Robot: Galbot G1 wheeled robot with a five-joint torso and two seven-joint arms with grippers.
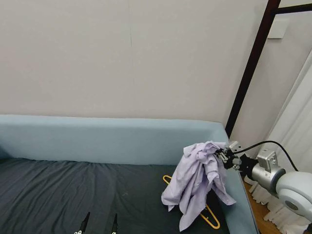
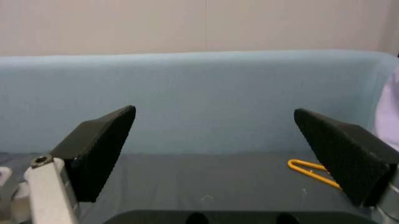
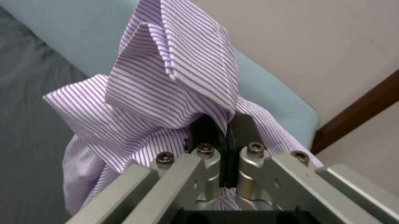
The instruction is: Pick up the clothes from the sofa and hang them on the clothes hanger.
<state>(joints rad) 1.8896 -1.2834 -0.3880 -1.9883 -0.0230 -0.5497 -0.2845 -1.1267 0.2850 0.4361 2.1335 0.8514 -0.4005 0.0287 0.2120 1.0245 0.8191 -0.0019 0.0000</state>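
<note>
Where the head view is cut by its lower edge, at about seven o'clock, the left gripper (image 1: 100,225) is seen well above the dark seat cushion (image 1: 48,195) of the sofa (image 1: 29,131). Its fingers (image 2: 100,149) are spread wide with nothing between them. Farther along the seat, at about five o'clock, a yellow hanger (image 1: 212,221) is laid flat on the cushion. It is partly covered by the striped shirt (image 1: 200,180), with one end showing at the shirt's nine o'clock and the other at its five o'clock.

The shirt is held up in a bunch at the sofa's right end, and its folds hang down toward the seat. Whether the hem touches the cushion cannot be told. The cloth is pinched near its top by the right gripper (image 1: 225,158), whose jaws are pressed together on the fabric, as is shown closely in the right wrist view (image 3: 225,135). Behind the shirt the pale blue backrest (image 1: 107,141) is seen, then the plain wall (image 1: 122,58). A dark post (image 1: 251,63) rises at two o'clock.
</note>
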